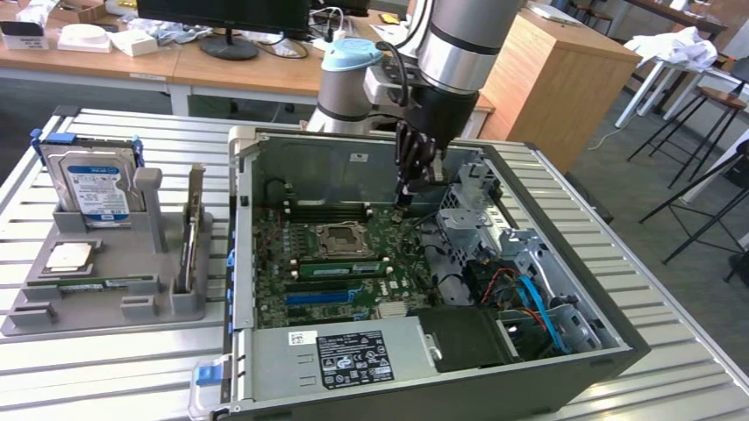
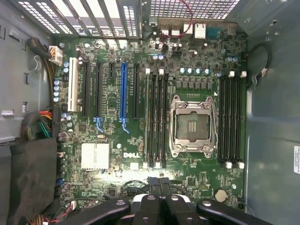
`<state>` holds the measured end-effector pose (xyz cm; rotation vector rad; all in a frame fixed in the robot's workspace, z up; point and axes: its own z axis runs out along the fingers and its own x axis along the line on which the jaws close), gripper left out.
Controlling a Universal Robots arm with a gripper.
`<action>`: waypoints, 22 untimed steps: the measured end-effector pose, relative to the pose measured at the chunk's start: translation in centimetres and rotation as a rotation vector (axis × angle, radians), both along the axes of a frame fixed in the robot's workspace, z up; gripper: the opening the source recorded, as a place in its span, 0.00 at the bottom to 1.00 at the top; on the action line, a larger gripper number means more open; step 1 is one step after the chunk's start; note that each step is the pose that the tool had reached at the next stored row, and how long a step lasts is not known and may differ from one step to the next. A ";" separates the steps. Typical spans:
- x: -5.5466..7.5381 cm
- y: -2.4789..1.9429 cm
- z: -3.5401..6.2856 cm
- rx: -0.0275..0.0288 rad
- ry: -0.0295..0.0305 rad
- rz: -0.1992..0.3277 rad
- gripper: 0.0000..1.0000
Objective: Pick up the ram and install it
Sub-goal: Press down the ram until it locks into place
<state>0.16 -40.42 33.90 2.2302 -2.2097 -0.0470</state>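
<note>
Ram (image 1: 339,266) looks seated at socket's (image 1: 347,237) 6 o'clock, likely installed; hand (image 1: 405,189) shut, empty, hangs at 1 o'clock.

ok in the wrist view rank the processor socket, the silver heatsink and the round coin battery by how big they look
1. processor socket
2. silver heatsink
3. coin battery
All three lie at about the same depth, so nearness to the camera hardly skews the order.

A robotics lab: wooden desks (image 1: 240,77), a monitor (image 1: 223,13), stools (image 1: 716,103), an opened computer case (image 1: 339,167)
</note>
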 end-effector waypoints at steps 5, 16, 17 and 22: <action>0.0 0.00 -0.55 -0.0001 -0.0002 0.000 0.10; 0.0 0.00 -1.55 0.0000 -0.0006 0.000 0.10; 0.0 0.00 -1.62 -0.0001 -0.0006 0.000 0.10; 0.0 0.00 -2.00 0.0000 -0.0008 0.000 0.10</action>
